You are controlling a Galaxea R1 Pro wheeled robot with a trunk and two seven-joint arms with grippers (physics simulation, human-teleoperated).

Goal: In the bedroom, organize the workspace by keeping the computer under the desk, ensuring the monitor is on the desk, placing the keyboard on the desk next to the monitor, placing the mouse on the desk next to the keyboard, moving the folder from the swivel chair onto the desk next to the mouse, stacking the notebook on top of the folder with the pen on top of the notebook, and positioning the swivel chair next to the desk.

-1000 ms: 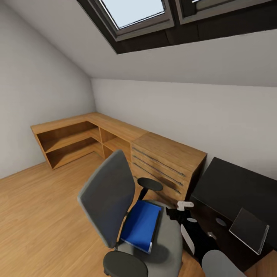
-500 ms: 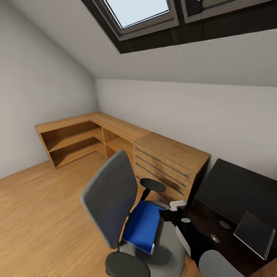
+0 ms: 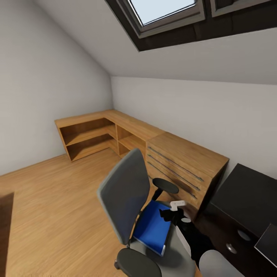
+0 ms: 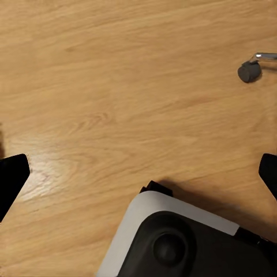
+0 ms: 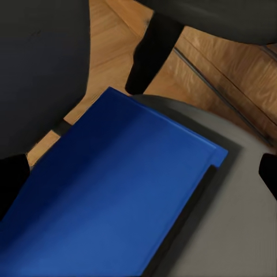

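Hovering right pincer (image 3: 172,212) wide open, above folder (image 3: 154,227)

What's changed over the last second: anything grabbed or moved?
The camera swung left, so the whole scene slid right. Nothing was grabbed: the right gripper remains over the folder, fingers apart. The folder still lies on the chair seat.

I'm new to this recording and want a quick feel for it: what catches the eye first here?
The bright blue folder lying flat on the seat of the grey swivel chair stands out most, with the right gripper hovering just above it. Behind the chair, a light-wood cabinet runs along the wall under a dark-framed skylight, and the black desk sits at the right.
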